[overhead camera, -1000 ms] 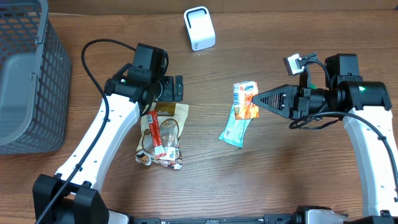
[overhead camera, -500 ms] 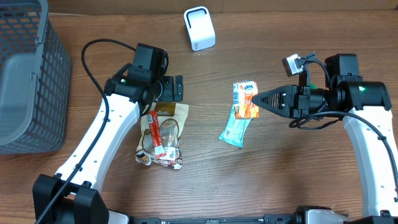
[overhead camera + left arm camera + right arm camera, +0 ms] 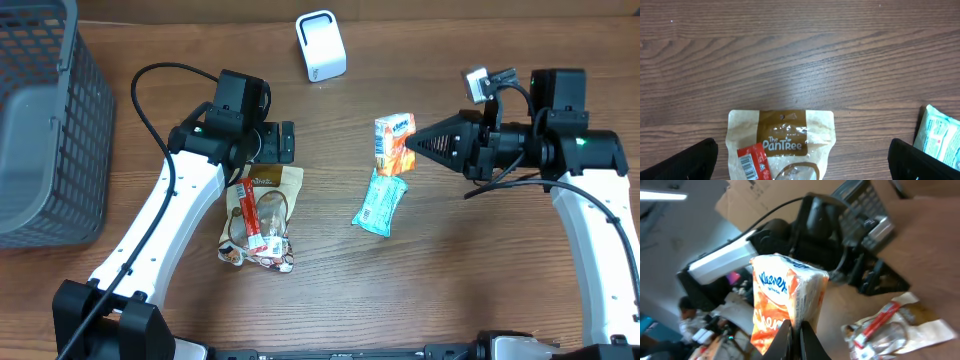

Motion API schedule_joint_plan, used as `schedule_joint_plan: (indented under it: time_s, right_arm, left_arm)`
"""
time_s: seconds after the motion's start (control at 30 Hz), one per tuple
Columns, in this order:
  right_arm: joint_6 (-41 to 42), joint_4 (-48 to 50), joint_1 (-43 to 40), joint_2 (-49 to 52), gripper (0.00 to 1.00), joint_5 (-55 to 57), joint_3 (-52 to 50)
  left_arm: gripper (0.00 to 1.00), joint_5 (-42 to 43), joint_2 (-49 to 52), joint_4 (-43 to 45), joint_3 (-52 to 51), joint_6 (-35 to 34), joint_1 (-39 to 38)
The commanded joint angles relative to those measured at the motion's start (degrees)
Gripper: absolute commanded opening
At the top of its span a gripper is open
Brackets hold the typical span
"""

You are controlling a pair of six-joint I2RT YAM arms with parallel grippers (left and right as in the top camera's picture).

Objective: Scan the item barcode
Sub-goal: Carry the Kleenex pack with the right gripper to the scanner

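**Right claw (image 3: 410, 150) pinched the tissue pack (image 3: 394, 140)**

In the right wrist view the right claw (image 3: 796, 336) had its two fingers pressed together on the lower edge of the orange and white tissue pack (image 3: 786, 297). The pack stood nearly upright above the fingertips, with its printed face toward the camera. From overhead, the pack sat at the tip of the claw, right of the counter's middle. Its lower end was just beside the upper end of a teal packet (image 3: 380, 203) that lay flat on the wooden counter (image 3: 480, 280). The white scanner (image 3: 320, 45) stood near the far edge of the counter, well apart from the pack and to its left.

The left claw (image 3: 275, 143) was spread wide and held nothing. In the left wrist view its two dark fingertips showed only in the bottom corners, so the left claw (image 3: 800, 150) hung over the top of a brown pouch (image 3: 781, 135). That pouch (image 3: 268, 190) lay flat, with a red stick packet (image 3: 250, 212) across its left side. The edge of the teal packet (image 3: 940, 132) showed at the right of that view. A grey basket (image 3: 45, 120) stood at the counter's far left.
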Motion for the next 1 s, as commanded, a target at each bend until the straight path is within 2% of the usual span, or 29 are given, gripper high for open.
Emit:
schedule_joint_plan:
  time_s: [0.0,0.13,0.5,0.6,0.73,0.97]
  right_arm:
    - [4.2,3.9,0.0,1.2,0.04,7.2,1.4]
    - [14.4,8.6,1.1,2.7,0.04,21.5,1.4]
    - [15.8,8.9,13.3,5.6,0.04,47.6,0.5]
    - [22.6,10.5,16.1,5.7,0.03,54.9,1.3]
    - [26.3,8.9,17.3,5.7,0.03,55.6,6.8]
    - [27.3,-5.4,18.0,8.9,0.03,65.2,25.9]
  left_arm:
    - [1.0,0.4,-0.5,0.0,0.7,-0.6,0.0]
    - [1.0,0.4,-0.5,0.0,0.7,-0.6,0.0]
    - [1.0,0.4,-0.5,0.0,0.7,-0.6,0.0]
    - [1.0,0.4,-0.5,0.0,0.7,-0.6,0.0]
    - [1.0,0.4,-0.5,0.0,0.7,-0.6,0.0]
    - [1.0,0.4,-0.5,0.0,0.7,-0.6,0.0]
